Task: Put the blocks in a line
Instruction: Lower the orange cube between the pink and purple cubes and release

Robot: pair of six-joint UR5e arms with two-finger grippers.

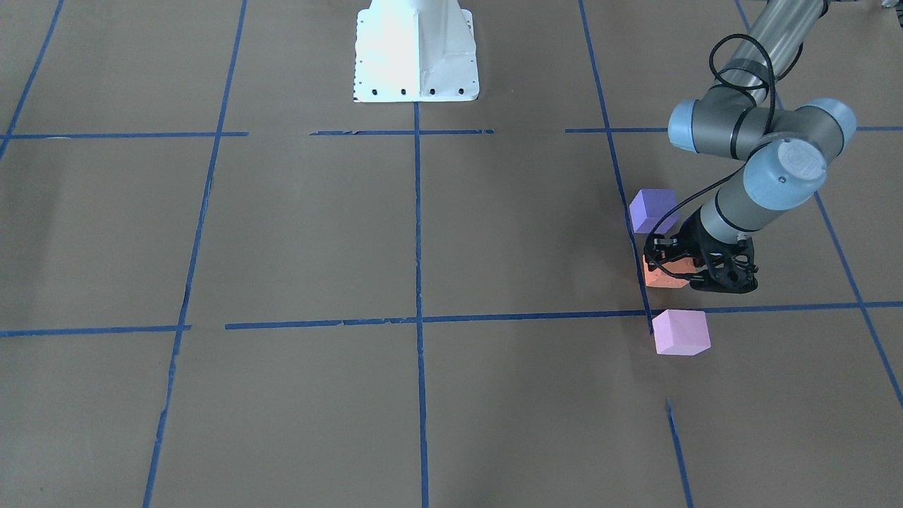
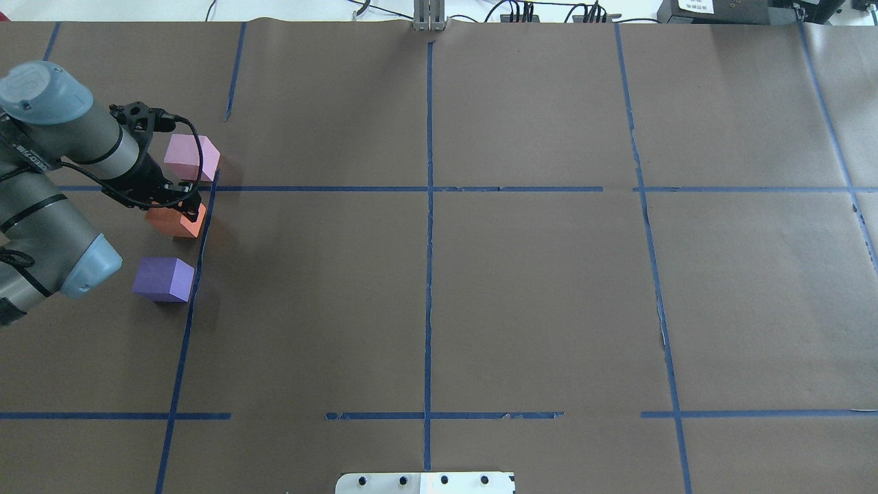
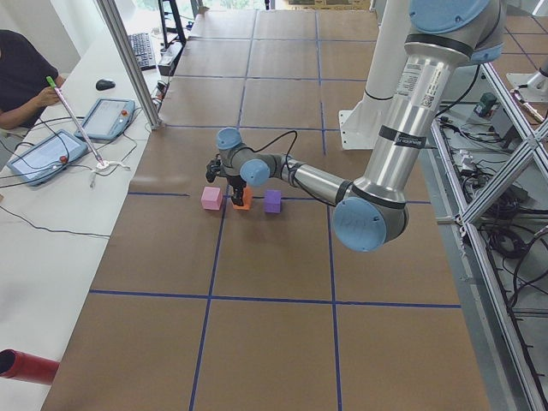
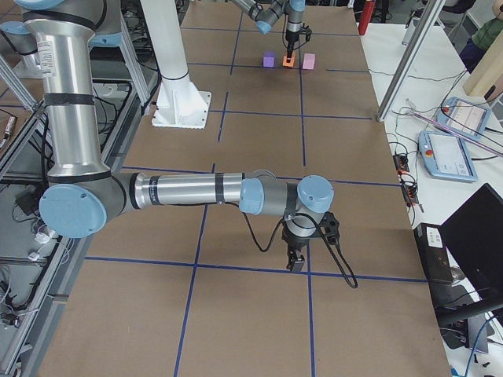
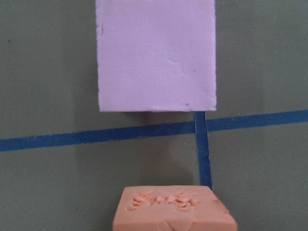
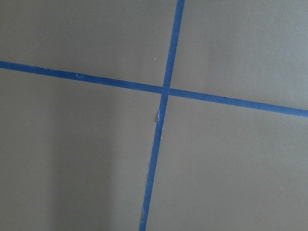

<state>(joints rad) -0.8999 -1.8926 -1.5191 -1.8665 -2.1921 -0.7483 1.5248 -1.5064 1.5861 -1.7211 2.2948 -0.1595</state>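
1. The table (image 1: 282, 233) is covered in brown paper and marked into squares by blue tape (image 1: 417, 233).
2. Your left gripper (image 1: 684, 275) points down at the orange block (image 1: 663, 277), with a jaw on either side of it. I cannot tell whether the jaws press the block or only stand beside it. The wrist view shows no fingers, only the block's dented top at its bottom edge.
3. The orange block appears to sit on the paper, just beside a tape line. It lies between the other two blocks and touches neither.
4. The pink block (image 1: 681, 331) lies on the side away from the robot, at a tape crossing. The purple block (image 1: 652, 209) lies on the side nearer the robot. All three run roughly along the same tape line.
5. I judge that you are at the last step, setting the middle block, and the line looks almost made.
6. For the next move, open the jaws and lift straight up. A sideways drag could skew the light block.
7. Your right gripper (image 4: 297, 259) hangs over a tape crossing well apart from the blocks. I cannot tell how its jaws stand.
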